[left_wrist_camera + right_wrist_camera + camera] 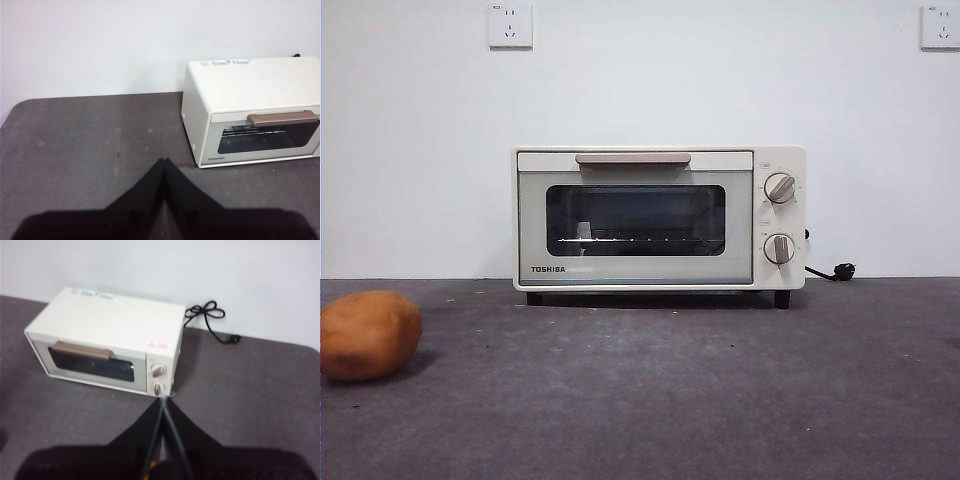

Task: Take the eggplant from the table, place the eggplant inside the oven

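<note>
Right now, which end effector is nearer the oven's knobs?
Right. The right end effector hovers high and well back from the oven, toward its knob end, while the left end effector sits off the oven's opposite, knobless end.

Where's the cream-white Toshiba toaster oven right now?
The cream-white boxy toaster oven stands mid-table against the white wall in the front view, door shut, well behind and to the right of the orange-brown potato.

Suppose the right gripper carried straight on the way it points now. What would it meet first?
Most likely the oven: the right gripper, jaws shut, points at its knob-side front corner. Depth is unclear, so it might touch the table just before that.
</note>
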Controlling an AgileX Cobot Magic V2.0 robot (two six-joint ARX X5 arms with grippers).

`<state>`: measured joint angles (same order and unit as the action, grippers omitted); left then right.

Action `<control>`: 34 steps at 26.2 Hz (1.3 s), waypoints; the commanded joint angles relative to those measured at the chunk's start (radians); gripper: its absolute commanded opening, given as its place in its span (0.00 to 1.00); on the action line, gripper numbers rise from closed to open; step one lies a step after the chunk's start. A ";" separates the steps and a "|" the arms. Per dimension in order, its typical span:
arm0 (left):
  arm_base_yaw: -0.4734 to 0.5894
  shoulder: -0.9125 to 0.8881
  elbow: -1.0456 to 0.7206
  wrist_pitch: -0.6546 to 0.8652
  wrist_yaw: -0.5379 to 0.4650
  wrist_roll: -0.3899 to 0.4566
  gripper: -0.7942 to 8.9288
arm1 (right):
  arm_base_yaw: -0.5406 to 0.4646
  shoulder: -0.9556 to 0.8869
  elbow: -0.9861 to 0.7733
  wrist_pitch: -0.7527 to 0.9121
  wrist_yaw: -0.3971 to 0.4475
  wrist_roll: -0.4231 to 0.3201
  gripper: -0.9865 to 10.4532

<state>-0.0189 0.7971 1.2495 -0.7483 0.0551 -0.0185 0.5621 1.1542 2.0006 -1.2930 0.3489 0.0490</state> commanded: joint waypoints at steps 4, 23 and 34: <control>-0.002 -0.003 0.003 0.002 -0.002 0.010 0.08 | 0.001 0.024 -0.001 -0.057 0.003 0.011 0.09; -0.002 -0.006 0.003 0.085 0.083 -0.009 0.08 | 0.000 0.153 -0.001 -0.081 0.003 0.011 0.09; 0.036 -0.190 0.000 0.143 0.050 0.262 0.08 | 0.000 0.222 -0.001 -0.081 0.003 0.011 0.09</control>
<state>0.0120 0.6228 1.2495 -0.6117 0.1070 0.1722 0.5621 1.3712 2.0006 -1.3548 0.3492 0.0490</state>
